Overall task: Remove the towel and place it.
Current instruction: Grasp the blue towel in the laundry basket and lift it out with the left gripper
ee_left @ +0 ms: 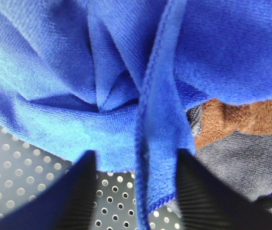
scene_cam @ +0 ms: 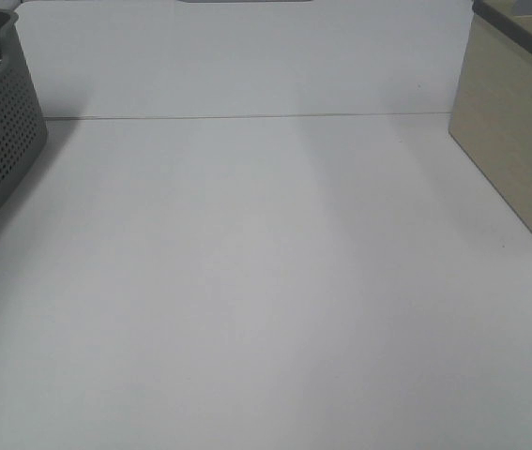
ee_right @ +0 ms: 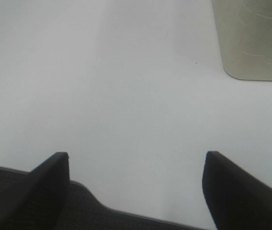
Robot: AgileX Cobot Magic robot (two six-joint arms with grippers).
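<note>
Down inside the dark grey perforated plastic basket (scene_cam: 3, 159), at the left edge of the white counter (scene_cam: 266, 281), lies the large royal-blue fuzzy microfibre towel (ee_left: 78, 72). It is bunched, with folds radiating from a pinched centre. It covers a rust-brown fleecy cloth (ee_left: 241, 120) and a grey fleecy cloth (ee_left: 241, 163) beside it. Being on top of the pile, it can probably be lifted without dragging the others.

The left claw (ee_left: 136, 158) is released. Its two dark fingers stand apart and straddle a stitched hem ridge of the towel that runs down between them. The basket's dotted floor shows between one finger and the hem, so nothing is pinched yet. The raised ridge looks like the sensible place to bite, since it gives a thick fold to close on. In my judgement the step in hand is closing on that ridge before lifting.

The right claw (ee_right: 136, 156) is also released and spread wide. It hangs over bare counter with nothing between its fingers, near the pale beige smooth-walled bin (scene_cam: 514, 141) at the right edge. It seems parked clear of the work. The towel is well apart from it, across the counter.
</note>
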